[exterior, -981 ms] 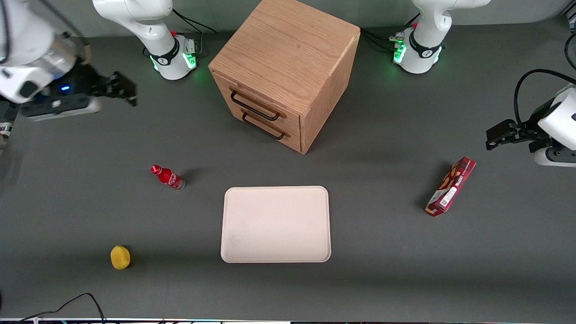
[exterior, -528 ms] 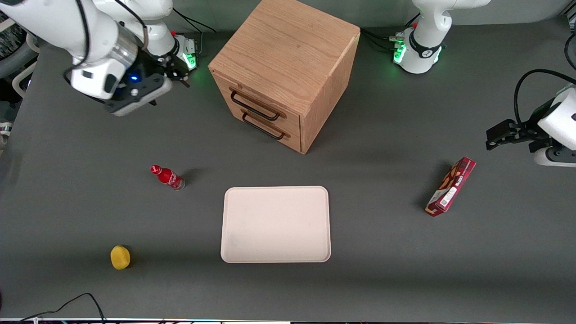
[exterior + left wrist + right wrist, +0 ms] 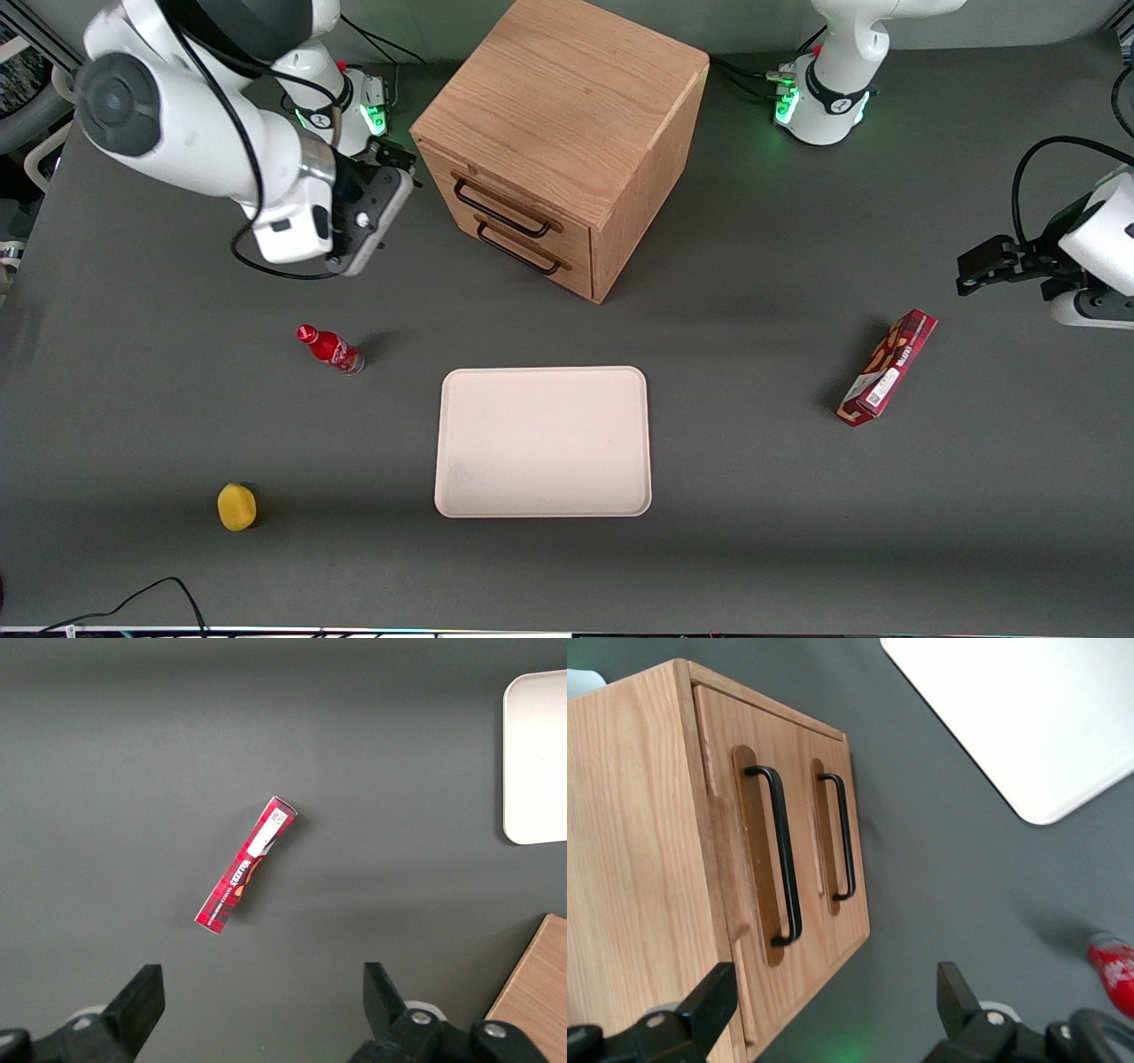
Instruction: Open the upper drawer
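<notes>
Approach step: the end effector [image 3: 390, 173], fingers spread and empty, hovers near the cabinet [image 3: 567, 97]. Just ahead, the closed upper drawer [image 3: 749, 877] awaits; next, line up and straddle its handle [image 3: 782, 864].

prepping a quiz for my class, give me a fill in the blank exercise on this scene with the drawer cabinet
1. The upper drawer of the oak cabinet is fully ____.
2. The gripper, fingers apart, hovers in front of the drawers and grips ____.
3. The small bottle standing on the table is coloured ____.
4. The flat tray lies ____ to the front camera than the cabinet.

Missing words: closed; nothing; red; nearer
</notes>
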`<state>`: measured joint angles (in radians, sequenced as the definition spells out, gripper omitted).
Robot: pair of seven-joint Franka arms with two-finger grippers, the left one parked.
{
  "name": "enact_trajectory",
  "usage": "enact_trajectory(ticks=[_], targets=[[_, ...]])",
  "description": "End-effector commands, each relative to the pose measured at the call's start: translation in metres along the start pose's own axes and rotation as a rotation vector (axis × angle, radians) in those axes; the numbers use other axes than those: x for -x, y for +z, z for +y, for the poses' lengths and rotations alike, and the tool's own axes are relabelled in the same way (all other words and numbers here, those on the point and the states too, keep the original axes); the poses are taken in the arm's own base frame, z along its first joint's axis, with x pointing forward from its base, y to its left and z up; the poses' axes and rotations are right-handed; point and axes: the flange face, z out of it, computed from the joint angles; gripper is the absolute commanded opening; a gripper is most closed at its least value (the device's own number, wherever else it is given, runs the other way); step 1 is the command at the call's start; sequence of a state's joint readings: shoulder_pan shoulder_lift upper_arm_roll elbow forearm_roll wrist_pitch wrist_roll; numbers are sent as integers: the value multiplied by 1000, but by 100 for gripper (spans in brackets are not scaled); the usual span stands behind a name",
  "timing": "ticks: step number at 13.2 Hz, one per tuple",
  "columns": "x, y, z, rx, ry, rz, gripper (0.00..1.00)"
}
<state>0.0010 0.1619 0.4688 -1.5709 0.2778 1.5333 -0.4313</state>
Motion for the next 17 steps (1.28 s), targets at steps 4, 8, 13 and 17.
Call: enact_trajectory(ticks=[4, 8, 13, 17], targets=[[-28, 75, -1, -102, -9, 5, 100], [-30, 116, -9, -102, -11, 0, 100], [-31, 154, -21, -112, -11, 9, 100], [-27, 172, -18, -107, -1, 4, 100]])
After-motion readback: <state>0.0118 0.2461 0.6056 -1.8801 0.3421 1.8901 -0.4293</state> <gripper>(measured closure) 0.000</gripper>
